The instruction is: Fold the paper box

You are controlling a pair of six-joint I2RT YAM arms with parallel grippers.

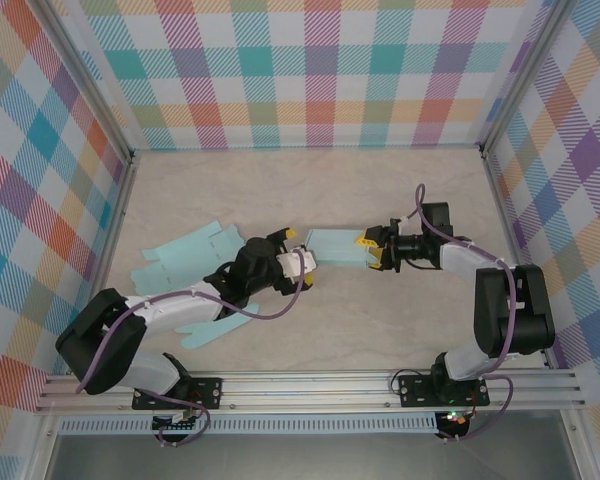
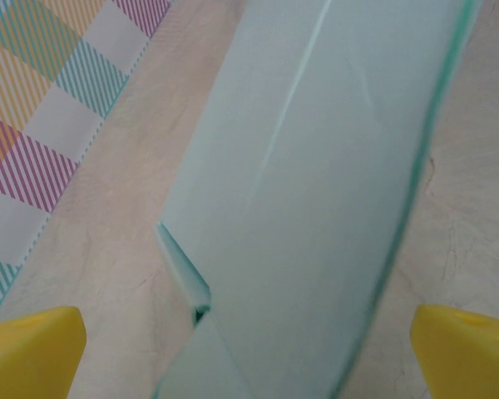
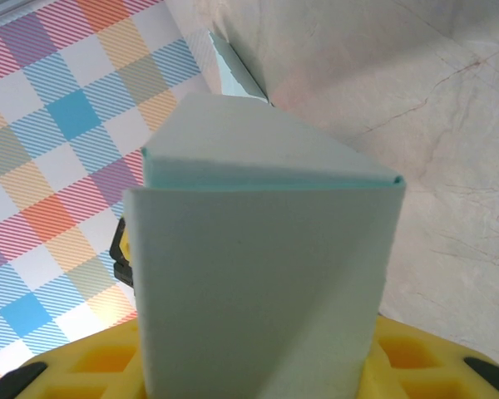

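Observation:
The pale teal paper box (image 1: 332, 247) is held partly folded above the table's middle. My right gripper (image 1: 372, 250) comes from the right and is shut on the box's right end. In the right wrist view the box (image 3: 258, 266) stands as a folded block between the yellow fingers (image 3: 416, 357), and the gripper (image 3: 258, 374) clamps its near end. My left gripper (image 1: 298, 257) is at the box's left end, open wide. In the left wrist view its yellow fingertips (image 2: 29, 353) stand far apart on either side of the box (image 2: 316, 166), clear of it.
Flat teal box blanks (image 1: 185, 255) lie on the table at the left, one (image 1: 212, 328) partly under my left arm. Checked walls (image 1: 310, 70) close in the table at the back and sides. A metal rail (image 1: 310, 385) runs along the near edge.

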